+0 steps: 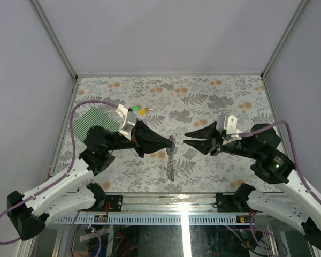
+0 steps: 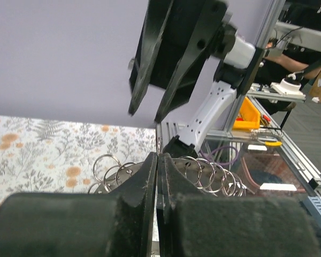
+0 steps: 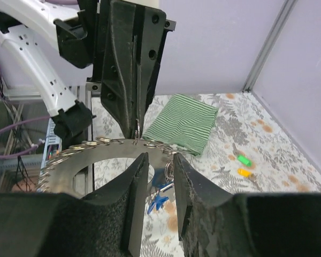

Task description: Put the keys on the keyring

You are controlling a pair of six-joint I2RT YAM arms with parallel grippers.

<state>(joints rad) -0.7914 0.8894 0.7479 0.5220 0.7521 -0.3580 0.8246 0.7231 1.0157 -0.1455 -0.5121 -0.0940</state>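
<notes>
The left gripper (image 1: 174, 143), fingers pressed together, pinches the top of the keyring (image 1: 171, 161), well apart from the striped cloth (image 1: 99, 124). The right gripper (image 1: 184, 138) has its fingers apart. The green key (image 1: 134, 108) and yellow key (image 1: 143, 112) lie near the cloth.

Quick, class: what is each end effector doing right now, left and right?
Left end effector: closed, pinching the keyring.
Right end effector: open, gripping nothing.
</notes>
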